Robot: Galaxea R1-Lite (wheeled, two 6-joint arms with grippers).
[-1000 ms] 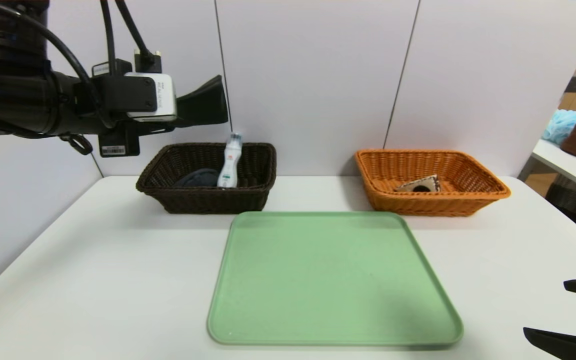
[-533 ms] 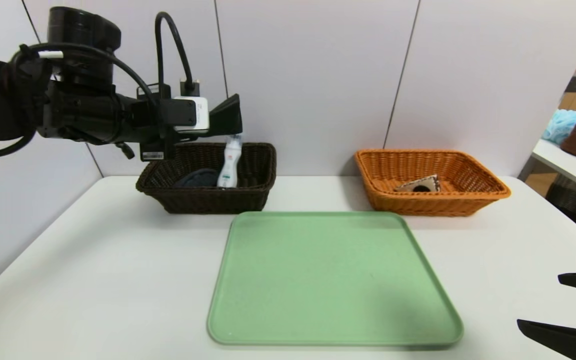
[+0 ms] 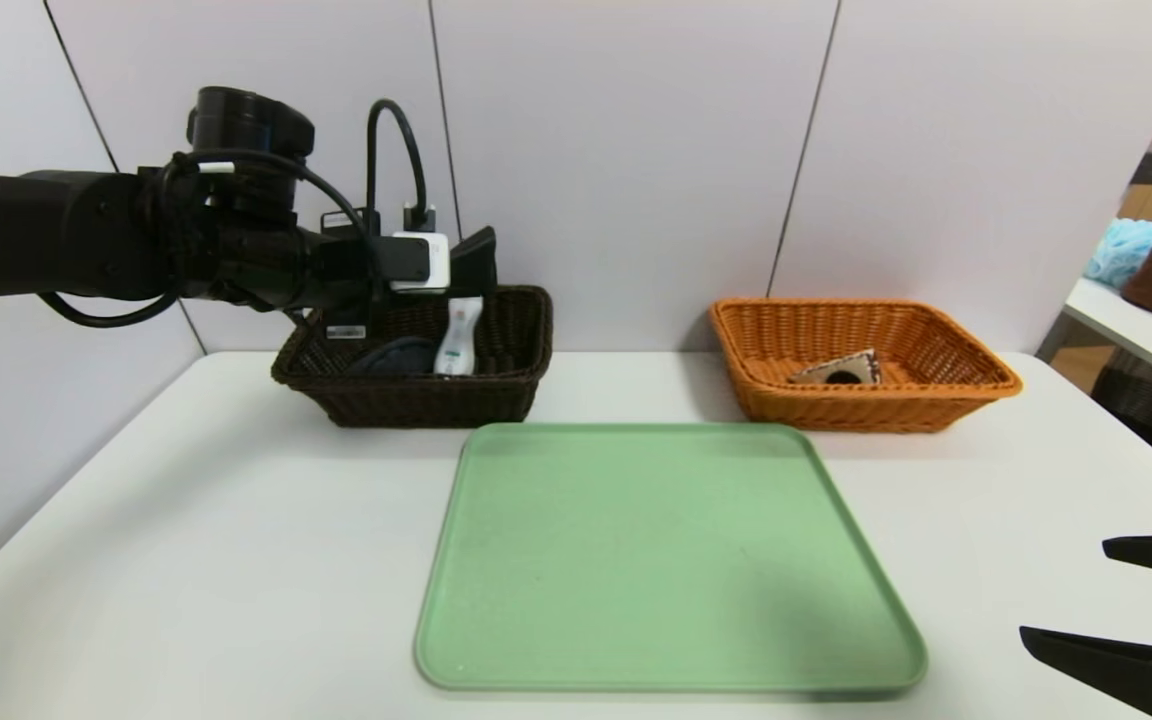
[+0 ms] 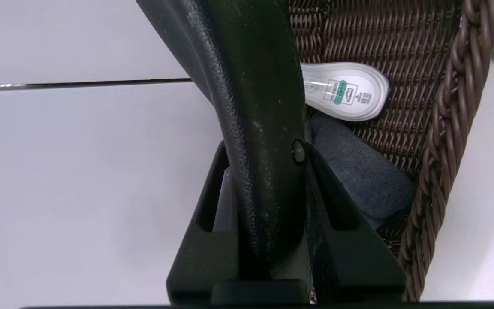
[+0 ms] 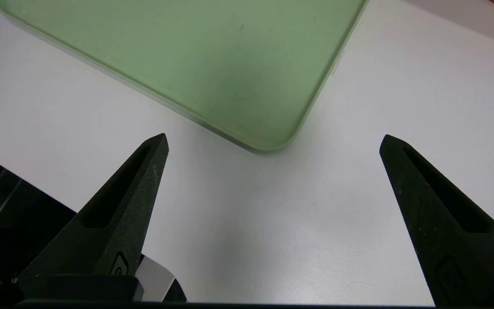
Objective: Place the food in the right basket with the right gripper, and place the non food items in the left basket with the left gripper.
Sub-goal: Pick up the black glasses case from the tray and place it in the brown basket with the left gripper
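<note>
Gloss suggests a stiff, slippery black curved item (image 4: 255, 86), best pinched across its narrow sides, as the left pincer (image 4: 263, 146) clamps it over the dark-brown wicker basket (image 3: 411, 382), the right pincer (image 5: 275, 135) gaping empty by the green tray's (image 3: 656, 540) near right corner.

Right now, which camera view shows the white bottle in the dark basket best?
The head view: most of the white bottle is visible. The left wrist view shows only one end; the right wrist view, none.
</note>
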